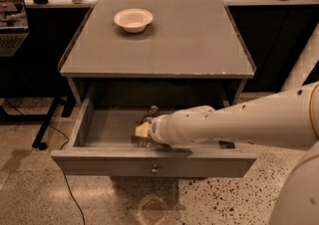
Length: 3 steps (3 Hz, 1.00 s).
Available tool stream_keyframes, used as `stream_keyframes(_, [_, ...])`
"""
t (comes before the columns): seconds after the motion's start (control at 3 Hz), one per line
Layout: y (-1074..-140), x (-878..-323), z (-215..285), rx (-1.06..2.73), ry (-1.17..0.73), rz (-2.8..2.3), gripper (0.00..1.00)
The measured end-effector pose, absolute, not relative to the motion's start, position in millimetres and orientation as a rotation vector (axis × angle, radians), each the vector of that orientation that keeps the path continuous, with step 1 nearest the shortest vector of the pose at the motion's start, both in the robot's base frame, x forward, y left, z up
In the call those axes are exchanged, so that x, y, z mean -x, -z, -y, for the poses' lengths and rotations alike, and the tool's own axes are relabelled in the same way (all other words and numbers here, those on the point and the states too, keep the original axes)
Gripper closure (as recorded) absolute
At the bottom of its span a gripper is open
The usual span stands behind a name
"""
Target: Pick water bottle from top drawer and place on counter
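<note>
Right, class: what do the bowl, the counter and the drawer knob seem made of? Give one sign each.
The bowl: likely ceramic or plastic; smooth, even cream-white. The counter: perhaps laminate or painted board; flat, matte grey. The knob: probably metal; small bright glint. The tool sits inside the open top drawer.

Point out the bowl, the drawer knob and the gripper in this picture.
Bowl (pixel 133 20), camera view, on its inner hollow.
Drawer knob (pixel 155 169), camera view, on its round metal face.
Gripper (pixel 142 131), camera view, at its pale tip, down inside the open drawer (pixel 102 130).
</note>
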<state>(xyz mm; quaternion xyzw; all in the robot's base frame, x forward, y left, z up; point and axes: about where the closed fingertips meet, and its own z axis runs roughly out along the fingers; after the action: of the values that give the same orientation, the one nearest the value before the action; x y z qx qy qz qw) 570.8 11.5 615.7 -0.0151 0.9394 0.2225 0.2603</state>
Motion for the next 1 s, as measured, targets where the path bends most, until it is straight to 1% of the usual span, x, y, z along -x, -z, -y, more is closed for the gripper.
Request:
stream_keyframes(0.67, [-615.7, -570.8, -11.5, 0.041, -0.603, -2.544, 0.89])
stream_keyframes(1.0, [-615.7, -570.8, -11.5, 0.041, -0.603, -2.544, 1.00])
